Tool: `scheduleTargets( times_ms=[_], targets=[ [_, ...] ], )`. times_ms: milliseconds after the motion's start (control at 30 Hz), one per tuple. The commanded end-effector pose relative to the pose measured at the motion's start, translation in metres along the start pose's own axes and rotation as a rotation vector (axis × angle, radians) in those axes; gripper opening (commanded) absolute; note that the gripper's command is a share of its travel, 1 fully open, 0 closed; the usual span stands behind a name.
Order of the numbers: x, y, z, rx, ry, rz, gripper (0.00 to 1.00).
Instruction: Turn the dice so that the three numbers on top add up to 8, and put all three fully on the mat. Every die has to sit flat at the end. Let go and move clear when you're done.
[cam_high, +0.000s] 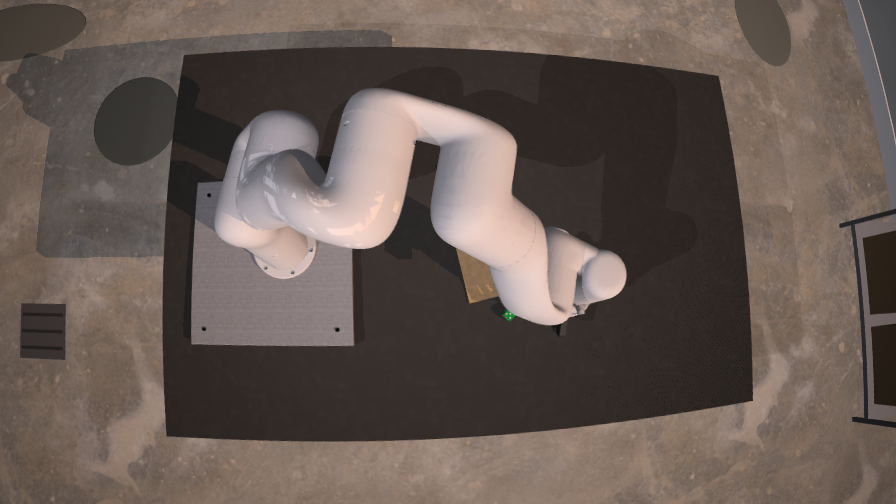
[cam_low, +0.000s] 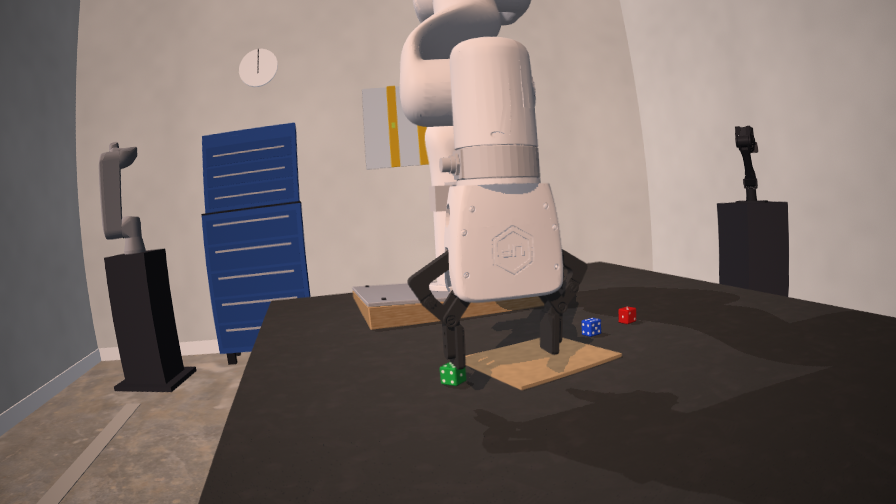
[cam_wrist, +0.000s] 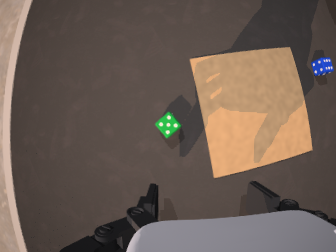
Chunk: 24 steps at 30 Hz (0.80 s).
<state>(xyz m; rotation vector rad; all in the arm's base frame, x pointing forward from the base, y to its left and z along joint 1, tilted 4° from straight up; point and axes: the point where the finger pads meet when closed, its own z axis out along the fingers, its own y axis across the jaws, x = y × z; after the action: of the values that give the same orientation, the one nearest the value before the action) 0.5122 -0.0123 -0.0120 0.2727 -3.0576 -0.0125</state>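
The green die (cam_high: 508, 315) (cam_low: 452, 374) (cam_wrist: 168, 125) sits flat off the mat, beside one edge, with five pips on top. The tan mat (cam_high: 479, 282) (cam_low: 520, 377) (cam_wrist: 240, 150) carries no die. The blue die (cam_low: 590, 326) (cam_wrist: 322, 66) lies off the mat's opposite side; its top number is hard to tell. The red die (cam_low: 627, 314) lies beyond the blue one, top face too small to read surely. My gripper (cam_low: 504, 358) (cam_wrist: 203, 198) is wide open and empty, low down. In the exterior view, one finger appears just behind the green die, the other against the mat.
The arm covers part of the mat and hides the blue and red dice in the top view. The arm's base plate (cam_high: 272, 307) (cam_low: 401, 294) stands on the dark table (cam_high: 438, 388) (cam_low: 350, 438). The table's edge shows at the left of the wrist view.
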Motion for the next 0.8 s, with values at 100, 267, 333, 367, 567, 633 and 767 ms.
scheduleTargets(
  times_ms=[100, 267, 333, 367, 567, 633, 767],
  targets=[
    [0.001, 0.007, -0.002, 0.002, -0.004, 0.0, 1.0],
    [0.009, 0.026, -0.002, 0.004, -0.004, 0.0, 1.0],
    [0.014, 0.039, -0.003, 0.006, -0.004, 0.0, 1.0],
    [0.017, 0.046, -0.003, 0.007, -0.004, 0.0, 1.0],
    [0.03, 0.08, -0.004, 0.011, -0.004, 0.0, 1.0],
    [0.037, 0.098, -0.004, 0.014, -0.004, 0.0, 1.0],
    [0.051, 0.133, -0.005, 0.019, -0.006, 0.0, 1.0]
  ],
)
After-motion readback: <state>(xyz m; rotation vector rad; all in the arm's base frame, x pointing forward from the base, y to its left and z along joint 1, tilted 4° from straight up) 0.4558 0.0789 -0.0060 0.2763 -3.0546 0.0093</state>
